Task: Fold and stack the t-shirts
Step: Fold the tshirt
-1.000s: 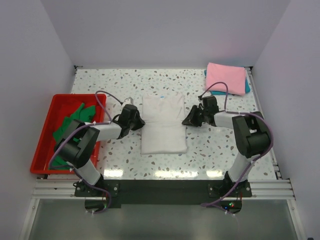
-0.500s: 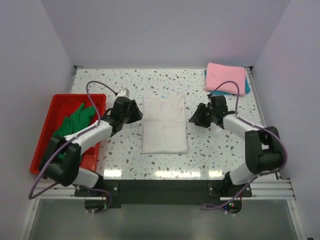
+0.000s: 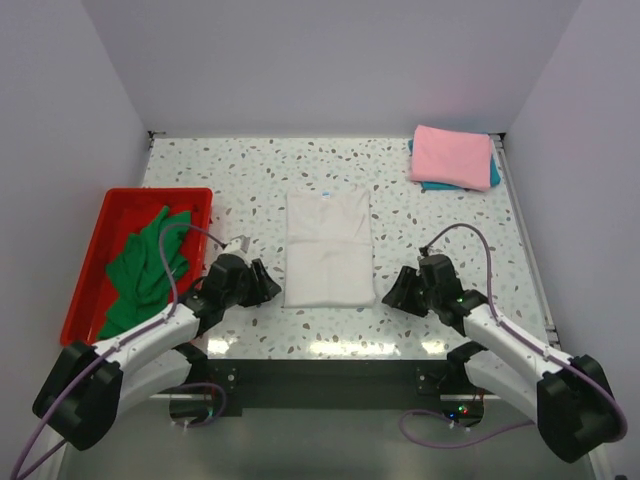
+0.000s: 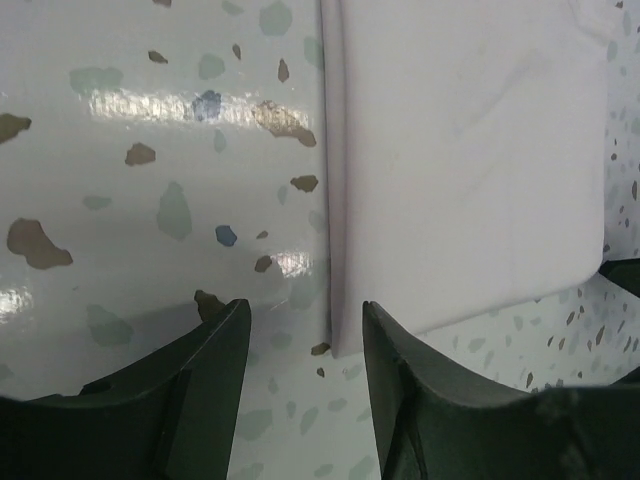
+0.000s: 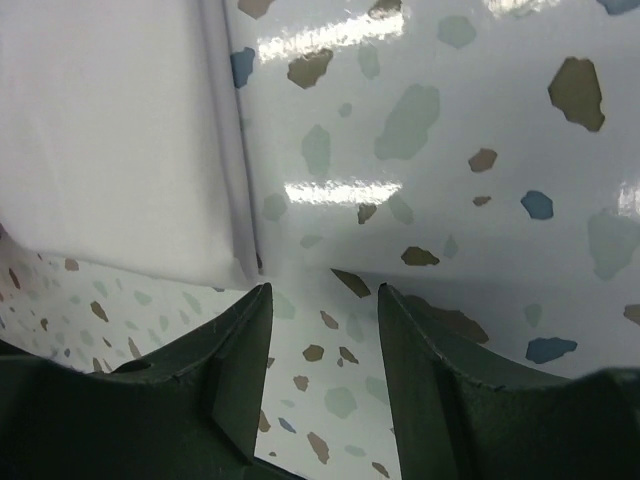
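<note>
Plain pale walls (image 3: 320,60) box in a speckled terrazzo table (image 3: 450,215). Folded white tee (image 3: 328,248) lies at ctr; pink tee (image 3: 452,155) on teal tee (image 3: 494,174) at far-R corner; green tee (image 3: 145,265) in red tray (image 3: 160,191) (L edge). L gripper (image 3: 264,286) & R gripper (image 3: 392,293) flank white tee's near corners, jaws apart, empty
</note>
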`<move>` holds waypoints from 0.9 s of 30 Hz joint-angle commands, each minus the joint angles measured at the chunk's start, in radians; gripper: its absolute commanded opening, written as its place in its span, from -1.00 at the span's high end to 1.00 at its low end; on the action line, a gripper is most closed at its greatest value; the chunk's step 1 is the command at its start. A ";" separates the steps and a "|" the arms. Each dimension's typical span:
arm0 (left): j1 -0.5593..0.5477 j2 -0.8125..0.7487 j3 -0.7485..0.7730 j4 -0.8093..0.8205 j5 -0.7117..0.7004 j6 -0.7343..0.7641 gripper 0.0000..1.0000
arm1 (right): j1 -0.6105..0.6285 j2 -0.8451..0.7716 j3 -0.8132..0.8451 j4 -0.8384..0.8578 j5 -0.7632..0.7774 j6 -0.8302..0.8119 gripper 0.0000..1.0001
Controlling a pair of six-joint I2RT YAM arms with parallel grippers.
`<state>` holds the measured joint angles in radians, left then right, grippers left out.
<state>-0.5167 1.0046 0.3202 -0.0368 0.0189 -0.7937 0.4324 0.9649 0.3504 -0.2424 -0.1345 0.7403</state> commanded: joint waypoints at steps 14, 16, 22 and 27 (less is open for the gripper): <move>-0.152 0.017 -0.133 0.144 0.001 -0.159 -0.10 | 0.071 -0.028 -0.065 0.072 0.026 0.149 -0.03; -0.177 0.023 -0.129 0.118 -0.054 -0.176 -0.09 | 0.072 -0.012 -0.060 0.078 0.032 0.149 -0.03; -0.244 0.054 -0.121 0.091 -0.134 -0.213 -0.05 | 0.094 0.031 -0.067 0.130 0.042 0.168 -0.03; -0.263 0.097 -0.107 0.097 -0.160 -0.223 0.04 | 0.108 0.066 -0.085 0.163 0.052 0.180 -0.03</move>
<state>-0.7643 1.0580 0.2214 0.1417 -0.0872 -1.0035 0.5304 1.0019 0.2939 -0.0963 -0.1207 0.9039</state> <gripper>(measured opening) 0.486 0.513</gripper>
